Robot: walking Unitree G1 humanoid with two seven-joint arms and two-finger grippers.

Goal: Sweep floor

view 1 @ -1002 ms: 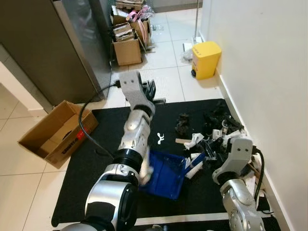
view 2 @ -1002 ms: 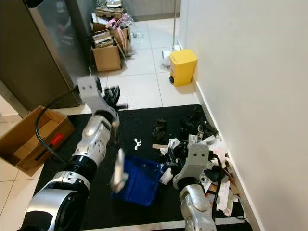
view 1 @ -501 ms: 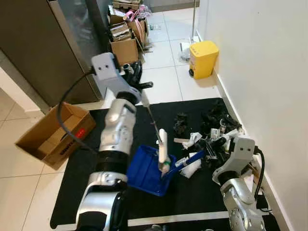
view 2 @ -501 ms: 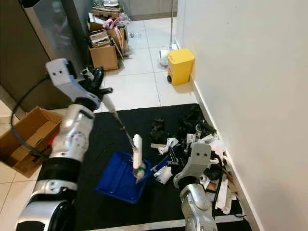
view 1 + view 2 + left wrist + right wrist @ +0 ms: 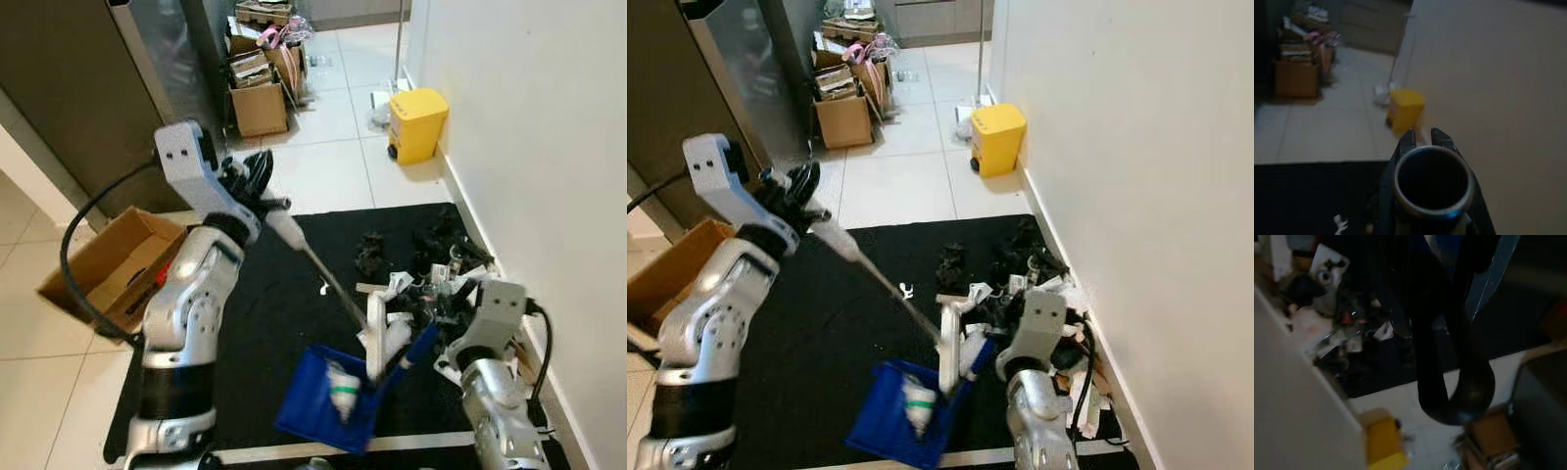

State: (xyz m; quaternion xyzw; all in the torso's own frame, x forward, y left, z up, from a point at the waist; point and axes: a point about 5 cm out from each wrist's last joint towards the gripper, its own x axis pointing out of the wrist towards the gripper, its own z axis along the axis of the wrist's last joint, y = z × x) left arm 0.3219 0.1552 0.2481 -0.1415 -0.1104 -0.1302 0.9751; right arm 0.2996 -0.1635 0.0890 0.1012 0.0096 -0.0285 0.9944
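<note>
Blue plastic marks the dustpan point(image 5: 328, 411), which lies tilted on the black floor mat point(image 5: 245, 323) near its front edge, with a small white and green piece of rubbish inside it. Its blue handle runs up to the right gripper point(image 5: 431, 328), low beside the white wall; whether those fingers are clamped on the handle I cannot tell. The left gripper point(image 5: 257, 186) is raised well above the mat with its fingers pressed around the grey grip of the long thin silver broom stick point(image 5: 323, 274). The stick slants down and rightward from that gripper to a white brush head point(image 5: 375, 338) standing at the dustpan's far edge. Just beyond lies the heap of black and white litter point(image 5: 431, 259) against the wall. Farther off stand a yellow plastic bin point(image 5: 418, 119) and an open brown cardboard box point(image 5: 103, 269).
</note>
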